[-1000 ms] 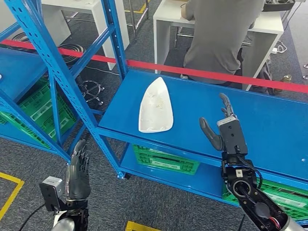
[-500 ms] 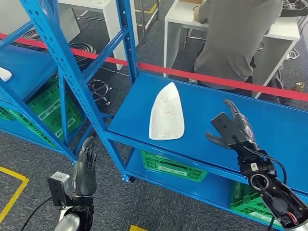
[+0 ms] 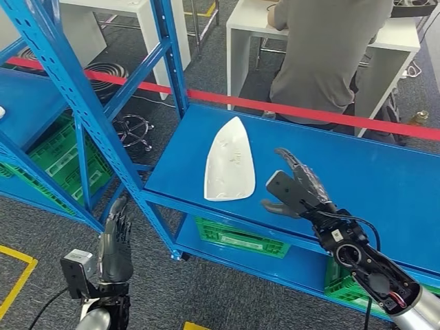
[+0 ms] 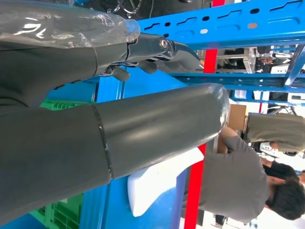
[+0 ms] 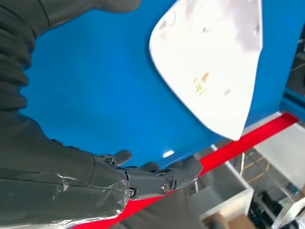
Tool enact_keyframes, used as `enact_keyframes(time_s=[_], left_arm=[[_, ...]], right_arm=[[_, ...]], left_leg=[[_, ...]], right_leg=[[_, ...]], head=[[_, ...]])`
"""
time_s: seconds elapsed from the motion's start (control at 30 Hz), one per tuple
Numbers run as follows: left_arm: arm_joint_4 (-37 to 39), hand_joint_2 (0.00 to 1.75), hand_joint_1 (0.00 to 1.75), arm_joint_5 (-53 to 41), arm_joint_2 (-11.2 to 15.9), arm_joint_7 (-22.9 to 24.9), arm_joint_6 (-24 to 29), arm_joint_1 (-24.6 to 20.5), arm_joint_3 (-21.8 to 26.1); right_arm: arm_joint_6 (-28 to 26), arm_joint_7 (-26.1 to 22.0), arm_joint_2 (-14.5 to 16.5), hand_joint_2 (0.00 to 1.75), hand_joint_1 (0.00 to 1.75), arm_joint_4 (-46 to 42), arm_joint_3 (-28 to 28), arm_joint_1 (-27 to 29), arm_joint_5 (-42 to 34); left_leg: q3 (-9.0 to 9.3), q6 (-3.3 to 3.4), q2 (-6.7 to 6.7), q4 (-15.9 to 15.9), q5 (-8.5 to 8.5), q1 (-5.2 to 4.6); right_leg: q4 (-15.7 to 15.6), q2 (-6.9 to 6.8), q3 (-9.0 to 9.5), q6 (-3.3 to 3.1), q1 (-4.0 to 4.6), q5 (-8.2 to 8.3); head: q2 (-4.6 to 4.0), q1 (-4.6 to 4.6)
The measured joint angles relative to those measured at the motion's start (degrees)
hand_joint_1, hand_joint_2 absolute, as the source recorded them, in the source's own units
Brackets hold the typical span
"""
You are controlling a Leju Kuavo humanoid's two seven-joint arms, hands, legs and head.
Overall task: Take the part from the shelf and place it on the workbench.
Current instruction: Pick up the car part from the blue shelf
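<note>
White part (image 3: 229, 161), right robot hand (image 3: 295, 189) closer.

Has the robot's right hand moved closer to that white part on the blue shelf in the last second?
Yes. The right hand, open with fingers spread, has swung over the blue shelf toward the white part; the gap between them is smaller than before, and they do not touch.

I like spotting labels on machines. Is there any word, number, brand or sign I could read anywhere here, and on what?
No text can be read in these pictures.
White part on the blue shelf: small reddish and yellow marks, too blurred to read.
Right hand: a small pale label on the wrist, too small to read.
Green crates below: moulded ribs, no legible lettering.
</note>
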Motion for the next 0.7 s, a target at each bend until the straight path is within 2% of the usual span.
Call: enact_keyframes(time_s=[0.5, 0.7], left_arm=[[0.7, 0.0, 0.0, 1.4, -0.6, -1.3, -0.2, -0.2, 0.0], [1.2, 0.0, 0.0, 1.6, -0.8, -1.5, -1.3, -0.5, 0.0]], right_arm=[[5.9, -1.9, 0.5, 1.75, 0.0, 2.1, 7.4, -4.2, -7.5], [7.5, -3.5, 0.5, 1.75, 0.0, 7.2, 10.2, -6.9, -11.3]], left_leg=[[-0.02, -0.12, -0.02, 0.0, -0.07, 0.01], [-0.03, -0.11, -0.03, 0.0, -0.07, 0.0]], right_leg=[[-0.2, -0.06, 0.13, 0.02, -0.05, 0.02], [-0.3, -0.06, 0.16, 0.03, -0.06, 0.03]], head=[[0.0, 0.05], [0.0, 0.06]])
